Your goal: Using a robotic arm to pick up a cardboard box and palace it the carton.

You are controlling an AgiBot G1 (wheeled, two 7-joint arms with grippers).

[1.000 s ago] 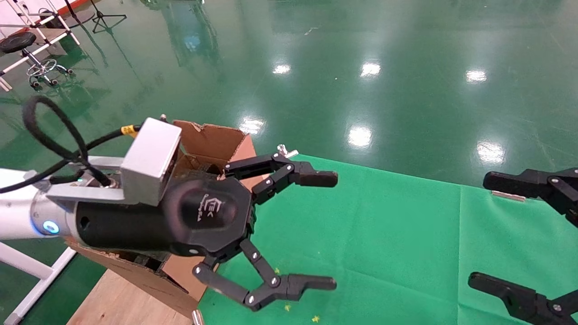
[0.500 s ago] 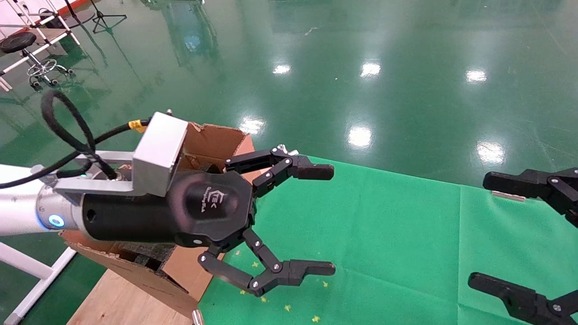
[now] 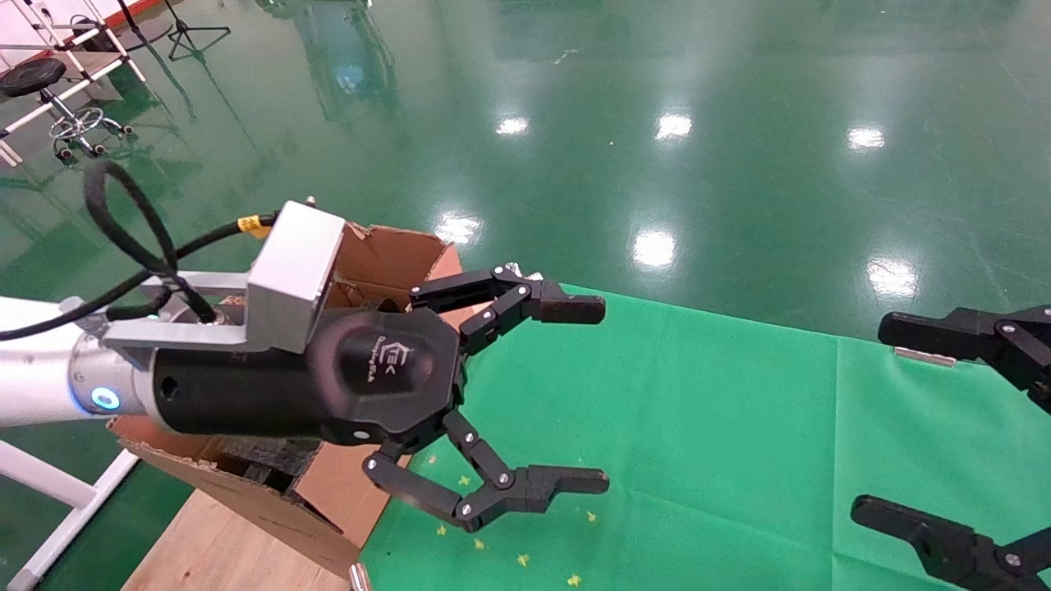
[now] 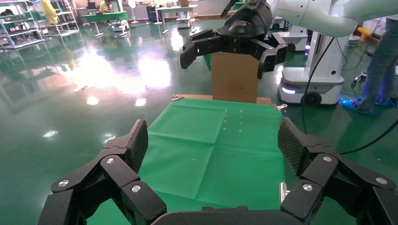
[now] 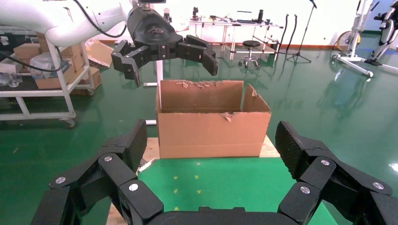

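My left gripper point(image 3: 603, 394), on the white arm with the grey metal block point(image 3: 291, 275), hovers open and empty above the near edge of the green cloth point(image 3: 698, 427), just beside the carton point(image 3: 394, 254). The carton is large, brown and torn-edged, with black foam point(image 3: 263, 468) inside. In the right wrist view the carton point(image 5: 211, 129) stands at the cloth's end with the left gripper point(image 5: 164, 49) above it. The slim cardboard box is in view in the left wrist view. My right gripper point(image 3: 870, 419) is open and empty at the right edge.
The carton rests on a wooden tabletop point(image 3: 213, 550). Small yellow marks point(image 3: 525, 560) dot the cloth. In the left wrist view an upright brown box point(image 4: 234, 77) stands beyond the cloth's far end, below my right gripper point(image 4: 233, 42). Glossy green floor surrounds the table.
My left gripper has shifted slightly at the same height and its fingers have stayed open. The right gripper has not moved.
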